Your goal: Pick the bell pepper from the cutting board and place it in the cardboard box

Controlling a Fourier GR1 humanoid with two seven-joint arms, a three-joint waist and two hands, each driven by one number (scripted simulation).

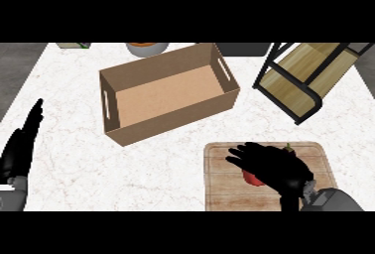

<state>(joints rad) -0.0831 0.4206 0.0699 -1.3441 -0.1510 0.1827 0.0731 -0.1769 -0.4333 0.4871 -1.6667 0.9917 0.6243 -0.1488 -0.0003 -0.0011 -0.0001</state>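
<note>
Right hand (pixel 273 168) curled over red bell pepper (pixel 253 178) on wooden cutting board (pixel 227 191).
Left hand (pixel 23 141) flat, released; open cardboard box (pixel 132 130) mid-counter.

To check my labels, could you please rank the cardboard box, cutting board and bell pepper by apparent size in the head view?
1. cardboard box, largest.
2. cutting board, clearly smaller.
3. bell pepper, smallest, though the right hand covers most of it, so its full extent is unsure.

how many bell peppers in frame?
1. The red bell pepper lies on the cutting board at lower right, mostly covered by the right hand. None shows in the cardboard box.
</note>
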